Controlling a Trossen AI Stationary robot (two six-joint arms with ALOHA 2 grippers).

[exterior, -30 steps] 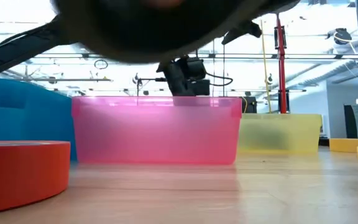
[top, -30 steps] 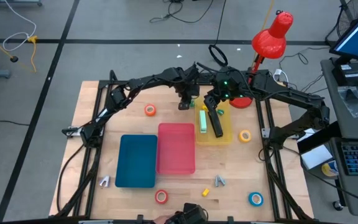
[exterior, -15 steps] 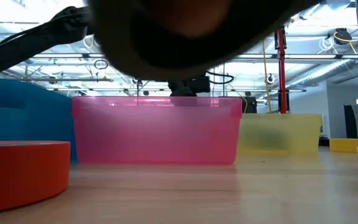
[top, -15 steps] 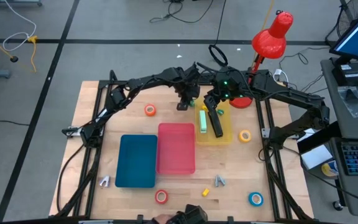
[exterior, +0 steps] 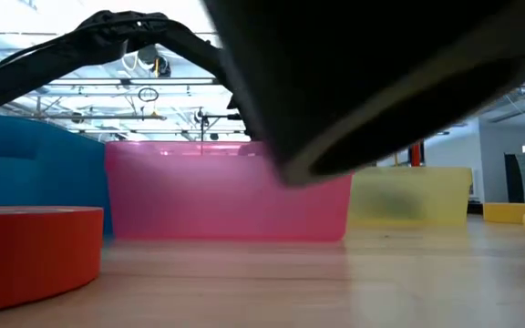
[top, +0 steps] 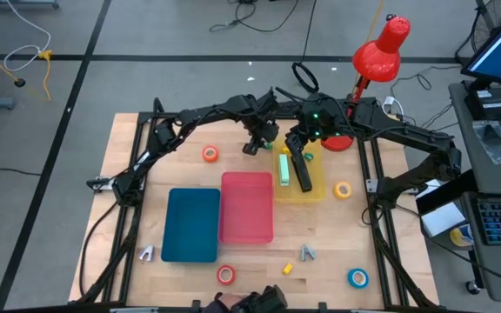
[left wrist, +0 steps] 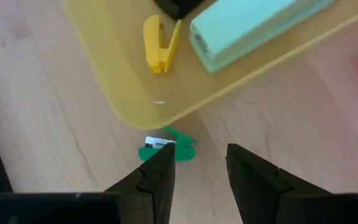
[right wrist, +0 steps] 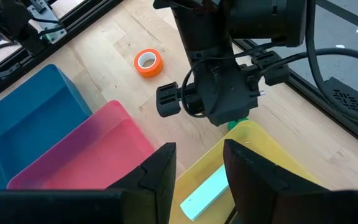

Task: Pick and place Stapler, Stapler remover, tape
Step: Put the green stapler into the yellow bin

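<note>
Two pincers meet at the bench's twelve o'clock. The left pincer (left wrist: 197,165), fingers parted and empty, hangs over a green staple remover (left wrist: 166,148) just beside the yellow bin (left wrist: 104,81), likely lining up a grab; the right pincer (right wrist: 197,165) hovers released over that bin.

1. Mint stapler (top: 283,169) and black stapler (top: 303,176) lie flat in the yellow tray (top: 317,190).
2. Yellow remover (left wrist: 160,44) lies beside them; green remover (left wrist: 169,148) lies just outside.
3. Tape rolls lie flat on the worktop (top: 129,217): orange (top: 210,154), yellow (top: 344,189), red-orange (top: 225,275), blue (top: 357,277).
</note>
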